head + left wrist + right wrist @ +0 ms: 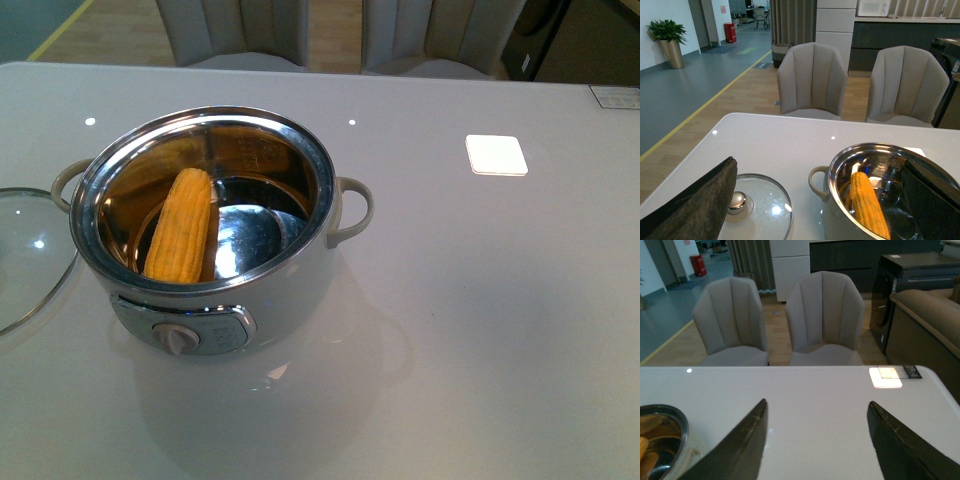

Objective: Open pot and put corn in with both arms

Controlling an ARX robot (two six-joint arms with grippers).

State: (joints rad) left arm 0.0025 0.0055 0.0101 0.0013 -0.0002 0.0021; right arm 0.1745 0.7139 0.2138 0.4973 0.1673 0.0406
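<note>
Corn (182,226) lies inside the pot (205,230), leaning against the left part of the steel bowl, long axis running from the near rim up and away toward the far wall; its rounded end points away from the robot, its nearer end rests low against the front of the bowl. In the left wrist view the cob (868,204) slants the other way, kernel rows running along its length. The pot stands on the white table (480,330), uncovered, dial (178,339) facing the robot, loop handles out to either side. Faint embossed marks show high on the bowl's far inner wall, too blurred to read. The glass lid (25,255) lies flat on the table just left of the pot, knob (737,200) up. A white square (496,154) sits on the table well to the right; beside it in the right wrist view is a small dark label, unreadable.

Left gripper (810,210): fingers spread wide, nothing between them. Right gripper (815,445): fingers apart, empty, over bare table right of the pot
</note>
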